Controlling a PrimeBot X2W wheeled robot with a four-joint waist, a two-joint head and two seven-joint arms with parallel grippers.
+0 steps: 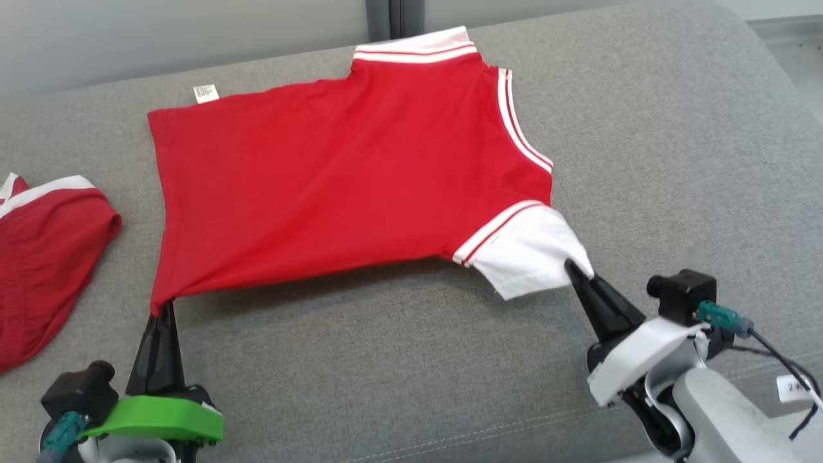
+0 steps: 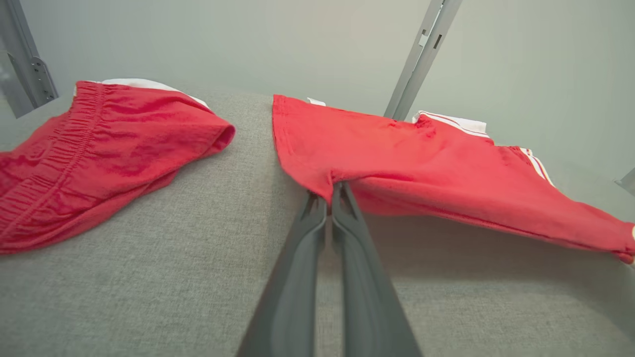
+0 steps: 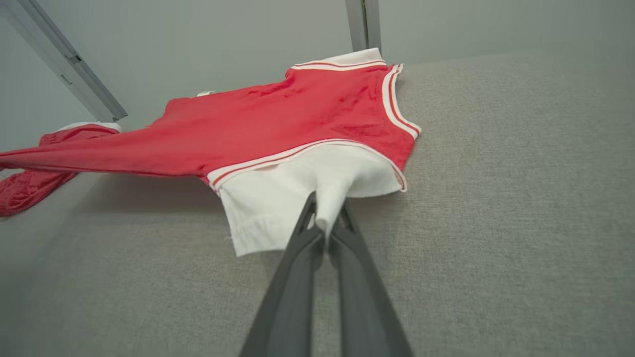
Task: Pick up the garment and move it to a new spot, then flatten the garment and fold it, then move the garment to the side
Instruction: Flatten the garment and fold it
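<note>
Red shirt (image 1: pixel 347 180) pinched by left claw (image 1: pixel 162 307), right claw (image 1: pixel 572 267).

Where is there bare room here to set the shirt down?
Widest bare patch: the grey fabric surface right of the red white-trimmed T-shirt. A second strip runs along the near edge, between the left gripper and right gripper, both shut on the T-shirt. The left is crowded: crumpled red shorts lie close beside the T-shirt's hem.

The left gripper (image 2: pixel 330 192) pinches the near corner of the red shirt (image 2: pixel 426 168), whose near edge hangs lifted off the grey cushion (image 2: pixel 149 287). Red shorts (image 2: pixel 99 148) lie left of the shirt, apart from it; a metal post (image 2: pixel 421 54) rises behind it.
</note>
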